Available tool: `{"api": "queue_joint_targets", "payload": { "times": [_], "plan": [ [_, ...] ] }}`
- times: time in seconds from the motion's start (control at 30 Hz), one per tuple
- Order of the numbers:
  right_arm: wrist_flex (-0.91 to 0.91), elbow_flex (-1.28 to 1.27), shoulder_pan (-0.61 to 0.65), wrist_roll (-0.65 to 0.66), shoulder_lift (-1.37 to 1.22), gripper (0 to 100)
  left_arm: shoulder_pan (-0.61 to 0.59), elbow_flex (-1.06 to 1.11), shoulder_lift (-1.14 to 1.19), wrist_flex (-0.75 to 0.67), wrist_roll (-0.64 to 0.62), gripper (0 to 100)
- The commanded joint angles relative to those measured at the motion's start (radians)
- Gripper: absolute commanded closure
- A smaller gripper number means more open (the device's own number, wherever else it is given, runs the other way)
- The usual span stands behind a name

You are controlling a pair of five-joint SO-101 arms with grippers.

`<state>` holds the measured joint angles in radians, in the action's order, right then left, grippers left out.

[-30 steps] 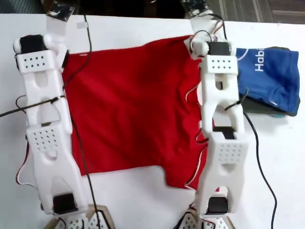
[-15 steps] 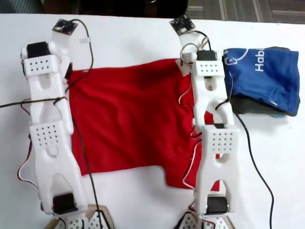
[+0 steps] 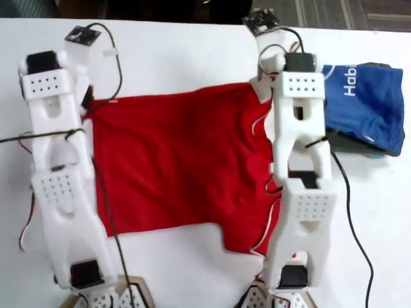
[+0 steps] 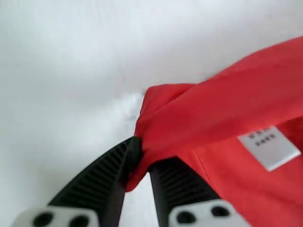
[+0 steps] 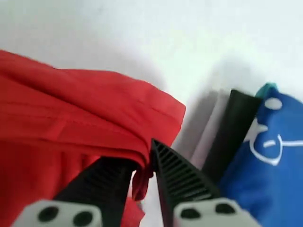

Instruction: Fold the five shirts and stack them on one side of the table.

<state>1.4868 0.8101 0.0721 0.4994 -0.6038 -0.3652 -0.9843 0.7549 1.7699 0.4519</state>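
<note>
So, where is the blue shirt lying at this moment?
In the high view the blue shirt lies folded near the right edge of the table, on top of a dark garment, just right of the red shirt.

Your left arm point(image 3: 61, 186) lies stretched out from its base at the near edge toward the far side, its links almost in one straight line and the wrist at the far end. Its jaws, seen from the left wrist, are pinched together on a fold of the red shirt point(image 4: 227, 118), the black ribbed pads point(image 4: 99, 182) nearly meeting. Your right arm point(image 3: 298, 160) runs alongside, well apart, stretched out the same way. Its jaws are likewise clamped on a bunched edge of that cloth, one pad on each side
</note>
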Motion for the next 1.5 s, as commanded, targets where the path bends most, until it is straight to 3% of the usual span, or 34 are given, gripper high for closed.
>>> {"api": "queue_joint_targets", "payload": {
  "times": [0.0, 0.17, 0.3, 0.4, 0.7, 0.83, 1.23, 1.47],
  "plan": [
    [0.116, 0.043, -0.002, -0.002, 0.116, 97.9, 0.003, 0.271, -0.293, 0.014, 0.011, 97],
    [0.274, 0.04, 0.025, -0.005, 0.189, 97.8, 0.005, 0.607, -0.537, -0.037, 0.011, 97],
    [0.282, -0.089, 0.025, -0.017, 0.311, 97.8, 0.006, 0.839, -0.684, -0.075, 0.012, 97],
    [0.255, -0.315, 0.027, -0.017, 0.452, 97.8, 0.006, 0.987, -0.775, -0.13, 0.015, 97],
    [-0.153, -1.297, 0.01, 0.002, 1.112, 97.8, 0.006, 1.333, -0.959, -0.236, 0.041, 97],
    [-0.185, -1.55, -0.021, 0.057, 1.333, 97.8, 0.006, 1.443, -1.002, -0.256, 0.057, 97],
    [-0.027, -1.749, -0.116, 0.218, 1.667, 97.8, 0.006, 1.612, -1.099, -0.256, 0.081, 97],
    [0.01, -1.783, -0.171, 0.302, 1.707, 97.8, 0.025, 1.685, -1.165, -0.244, 0.084, 97]
  ]
}}
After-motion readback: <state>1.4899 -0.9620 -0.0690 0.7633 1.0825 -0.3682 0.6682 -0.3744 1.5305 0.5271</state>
